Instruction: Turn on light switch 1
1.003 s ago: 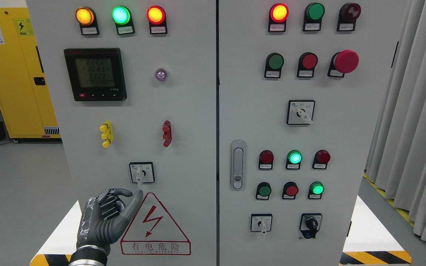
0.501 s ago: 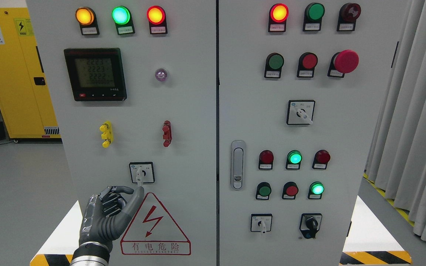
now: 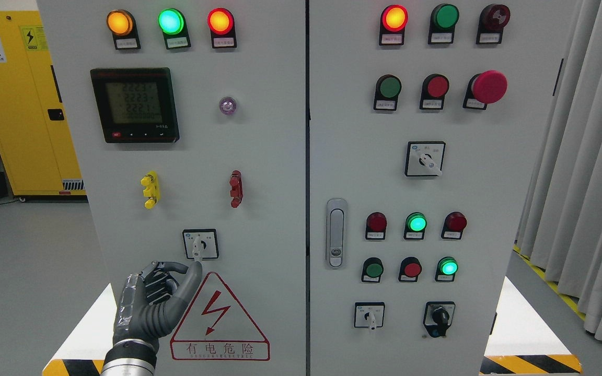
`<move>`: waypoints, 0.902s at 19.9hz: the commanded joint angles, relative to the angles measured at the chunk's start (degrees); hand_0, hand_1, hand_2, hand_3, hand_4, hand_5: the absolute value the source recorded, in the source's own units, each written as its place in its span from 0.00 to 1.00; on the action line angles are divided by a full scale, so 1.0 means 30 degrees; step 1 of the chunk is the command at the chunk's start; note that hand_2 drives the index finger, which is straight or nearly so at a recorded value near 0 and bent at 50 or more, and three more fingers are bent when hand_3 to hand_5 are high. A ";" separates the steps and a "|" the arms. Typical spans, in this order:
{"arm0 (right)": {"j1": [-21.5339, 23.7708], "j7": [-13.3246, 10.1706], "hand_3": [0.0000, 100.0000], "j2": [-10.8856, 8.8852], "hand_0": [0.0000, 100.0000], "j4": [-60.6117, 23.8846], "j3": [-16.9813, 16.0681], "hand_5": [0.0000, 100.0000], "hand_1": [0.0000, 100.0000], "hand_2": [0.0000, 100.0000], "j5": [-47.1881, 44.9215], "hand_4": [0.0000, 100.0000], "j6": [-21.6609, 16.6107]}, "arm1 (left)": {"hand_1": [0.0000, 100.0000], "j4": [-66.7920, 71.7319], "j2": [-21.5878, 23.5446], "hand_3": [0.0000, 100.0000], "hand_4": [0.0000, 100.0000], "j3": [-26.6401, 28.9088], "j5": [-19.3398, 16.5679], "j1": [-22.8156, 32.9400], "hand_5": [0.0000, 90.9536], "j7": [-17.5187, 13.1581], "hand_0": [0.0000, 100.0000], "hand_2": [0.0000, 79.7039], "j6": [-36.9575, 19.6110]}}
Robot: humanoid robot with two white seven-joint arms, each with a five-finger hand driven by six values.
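Note:
A rotary selector switch point(image 3: 200, 244) with a white lever pointing down sits low on the left cabinet door point(image 3: 259, 156), above a red electric-warning triangle point(image 3: 219, 321). My left hand point(image 3: 188, 267) comes up from the lower left and is just below the switch. Its thumb point(image 3: 192, 279) points up toward the lever tip and the forefinger point(image 3: 174, 267) bends toward the thumb with a small gap. The other fingers are curled and it holds nothing. I cannot tell whether the thumb touches the lever. My right hand is out of view.
The left door carries three lit lamps point(image 3: 171, 21), a meter point(image 3: 135, 104), and yellow point(image 3: 150, 189) and red point(image 3: 235, 188) handles. The right door point(image 3: 489, 209) has buttons, lamps, selector switches point(image 3: 425, 159) and a latch point(image 3: 336, 232). A yellow cabinet point(image 3: 19, 104) stands behind on the left and a curtain point(image 3: 583, 156) on the right.
My left hand has risen a little toward the switch. The forefinger is about as close to the thumb as before. The lever still points down.

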 commanded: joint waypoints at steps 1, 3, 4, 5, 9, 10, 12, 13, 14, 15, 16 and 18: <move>0.0000 0.0014 0.00 0.0000 0.00 0.0000 0.0000 0.00 0.50 0.04 0.0000 0.00 -0.0012 | 0.69 0.0254 -0.0473 0.96 0.91 -0.0443 -0.0321 -0.0315 0.97 0.0025 0.26 0.72 0.0037; 0.0000 0.0014 0.00 0.0000 0.00 0.0000 0.0000 0.00 0.50 0.04 0.0000 0.00 -0.0012 | 0.69 0.0283 -0.0502 0.96 0.91 -0.0443 -0.0497 -0.0346 0.97 0.0025 0.26 0.72 0.0153; 0.0000 -0.0015 0.00 0.0000 0.00 0.0000 0.0000 0.00 0.50 0.04 0.0000 0.00 -0.0012 | 0.69 0.0283 -0.0502 0.96 0.91 -0.0443 -0.0498 -0.0346 0.97 0.0025 0.26 0.72 0.0270; 0.0000 0.0014 0.00 0.0000 0.00 0.0000 0.0000 0.00 0.50 0.04 0.0000 0.00 -0.0012 | 0.69 0.0283 -0.0502 0.96 0.91 -0.0443 -0.0498 -0.0346 0.97 0.0025 0.26 0.72 0.0329; 0.0000 0.0014 0.00 0.0000 0.00 0.0000 0.0000 0.00 0.50 0.04 0.0000 0.00 -0.0012 | 0.69 0.0459 -0.0502 0.96 0.91 -0.0384 -0.0498 -0.0375 0.97 0.0141 0.26 0.72 0.0330; 0.0000 -0.0015 0.00 0.0000 0.00 0.0000 0.0000 0.00 0.50 0.04 0.0000 0.00 -0.0012 | 0.69 0.0459 -0.0502 0.96 0.91 -0.0384 -0.0469 -0.0404 0.97 0.0374 0.26 0.72 0.0330; 0.0000 0.0014 0.00 0.0000 0.00 0.0000 0.0000 0.00 0.50 0.04 0.0000 0.00 -0.0012 | 0.69 0.0518 -0.0502 0.96 0.91 -0.0384 -0.0439 -0.0521 0.97 0.0581 0.27 0.72 0.0330; 0.0000 0.0014 0.00 0.0000 0.00 0.0000 0.0000 0.00 0.50 0.04 0.0000 0.00 -0.0012 | 0.69 0.0547 -0.0502 0.96 0.91 -0.0384 -0.0410 -0.0550 0.97 0.0582 0.27 0.72 0.0330; 0.0000 0.0014 0.00 0.0000 0.00 0.0000 0.0000 0.00 0.50 0.04 0.0000 0.00 -0.0012 | 0.69 0.0547 -0.0531 0.96 0.91 -0.0413 -0.0410 -0.0580 0.97 0.0611 0.27 0.72 0.0330; 0.0000 0.0014 0.00 0.0000 0.00 0.0000 0.0000 0.00 0.50 0.04 0.0000 0.00 -0.0012 | 0.69 0.0547 -0.0560 0.96 0.91 -0.0442 -0.0410 -0.0638 0.97 0.0640 0.27 0.72 0.0330; 0.0000 0.0014 0.00 0.0000 0.00 0.0000 0.0000 0.00 0.50 0.04 0.0000 0.00 -0.0012 | 0.69 0.0547 -0.0677 0.96 0.91 -0.0443 -0.0410 -0.0726 0.97 0.0698 0.27 0.72 0.0359; 0.0000 0.0014 0.00 0.0000 0.00 0.0000 0.0000 0.00 0.50 0.04 0.0000 0.00 -0.0012 | 0.69 0.0547 -0.0853 0.96 0.91 -0.0443 -0.0439 -0.0785 0.97 0.0728 0.27 0.72 0.0388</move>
